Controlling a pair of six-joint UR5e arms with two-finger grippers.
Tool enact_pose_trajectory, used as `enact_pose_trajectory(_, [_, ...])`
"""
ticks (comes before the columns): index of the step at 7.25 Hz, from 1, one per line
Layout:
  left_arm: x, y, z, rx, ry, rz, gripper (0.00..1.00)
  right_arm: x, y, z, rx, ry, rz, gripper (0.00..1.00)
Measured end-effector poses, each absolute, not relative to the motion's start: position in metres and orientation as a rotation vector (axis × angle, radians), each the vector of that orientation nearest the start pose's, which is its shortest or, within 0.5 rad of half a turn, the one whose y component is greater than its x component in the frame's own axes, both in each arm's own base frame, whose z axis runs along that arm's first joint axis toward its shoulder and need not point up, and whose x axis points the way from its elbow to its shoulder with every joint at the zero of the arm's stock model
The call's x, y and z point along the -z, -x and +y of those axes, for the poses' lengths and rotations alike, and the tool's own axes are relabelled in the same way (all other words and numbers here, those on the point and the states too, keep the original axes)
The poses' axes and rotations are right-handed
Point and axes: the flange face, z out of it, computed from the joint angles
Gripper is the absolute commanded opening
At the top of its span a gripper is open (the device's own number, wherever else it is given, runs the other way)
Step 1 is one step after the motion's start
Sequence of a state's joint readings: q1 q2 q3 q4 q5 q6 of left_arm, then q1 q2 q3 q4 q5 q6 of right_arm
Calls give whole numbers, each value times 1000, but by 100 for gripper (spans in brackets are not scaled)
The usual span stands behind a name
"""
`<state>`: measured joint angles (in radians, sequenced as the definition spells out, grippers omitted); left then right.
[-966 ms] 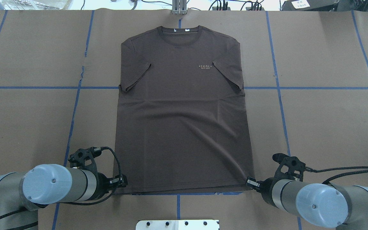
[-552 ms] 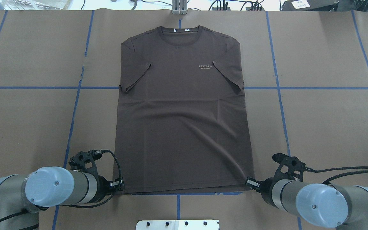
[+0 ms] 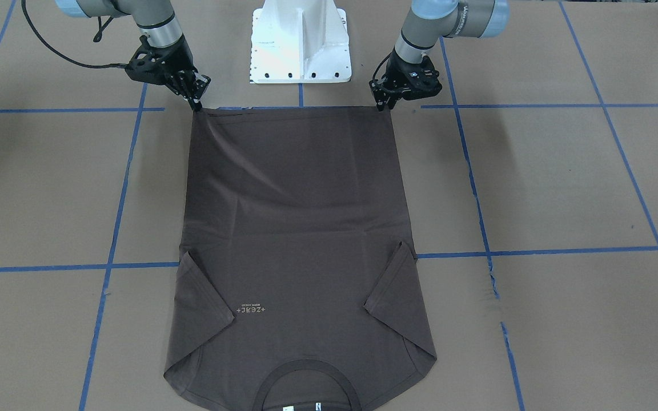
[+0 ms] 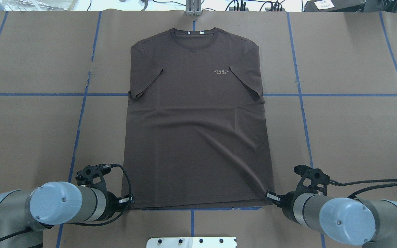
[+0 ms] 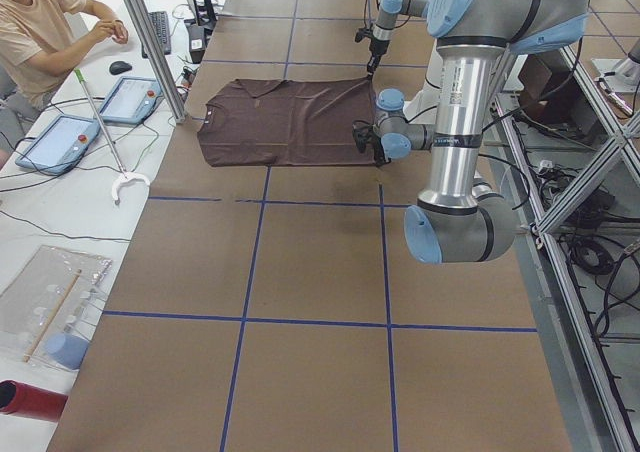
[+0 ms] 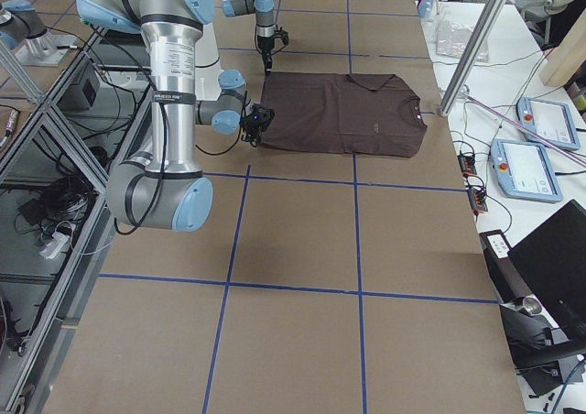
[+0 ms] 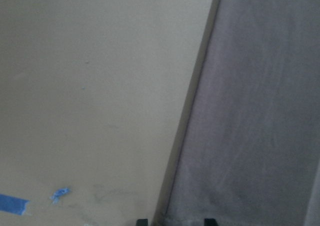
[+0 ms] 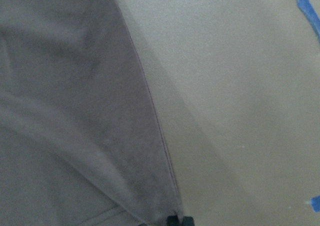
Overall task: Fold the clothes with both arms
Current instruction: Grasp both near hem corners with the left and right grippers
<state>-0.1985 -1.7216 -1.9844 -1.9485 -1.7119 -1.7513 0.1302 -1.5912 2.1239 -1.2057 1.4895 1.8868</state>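
The left pincer (image 4: 128, 200) sits low at the 7 o'clock corner of the T-shirt (image 4: 195, 131). Its wrist view shows the two fingertips spread apart, with the shirt's side edge running down between them, so it is released. The right pincer (image 4: 269, 197) is at the 5 o'clock corner. Its two fingertips are pressed close together on the very tip of the cloth, grasping the T-shirt. A taut crease runs from that corner up toward the middle of the shirt.

There is one T-shirt, dark brown, lying flat and face up at the centre of the brown counter (image 4: 350, 137). Its collar points to 12 o'clock and its hem to 6 o'clock, nearest the robot. Both sleeves (image 4: 145, 77) are folded inward over the body. Two small white tags (image 4: 202, 32) show inside the collar, and one small patch of pale lettering (image 4: 221, 72) sits toward 1 o'clock on the chest.

Two arms reach in, one from 7 o'clock and one from 5 o'clock. The hem lies along a blue tape line (image 4: 198, 208), with one white base block (image 3: 300, 40) just behind it at 6 o'clock.
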Motion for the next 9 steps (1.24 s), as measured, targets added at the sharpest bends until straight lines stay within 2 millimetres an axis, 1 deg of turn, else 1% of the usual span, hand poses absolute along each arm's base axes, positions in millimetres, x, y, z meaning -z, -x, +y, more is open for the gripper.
enact_pose_trajectory(1, [-349, -499, -222, 283, 123, 946, 0, -371, 446, -201, -452, 8, -910, 0])
enact_pose_trajectory(2, [-343, -496, -222, 283, 122, 958, 0, -371, 446, -201, -452, 8, -910, 0])
enact_pose_trajectory(3, [-332, -487, -223, 284, 120, 980, 0, -372, 444, -202, -453, 8, -909, 0])
enact_pose_trajectory(5, [-310, -468, -221, 282, 118, 1007, 0, -372, 433, -198, -447, 15, -907, 0])
enact_pose_trajectory(6, [-300, -454, -217, 278, 119, 1022, 0, -372, 426, -193, -438, 22, -906, 0])
enact_pose_trajectory(7, [-294, -440, -213, 273, 122, 1033, 0, -368, 421, -189, -430, 29, -913, 0])
enact_pose_trajectory(9, [-284, -418, -206, 264, 128, 1059, 0, -353, 409, -184, -421, 46, -943, 0])
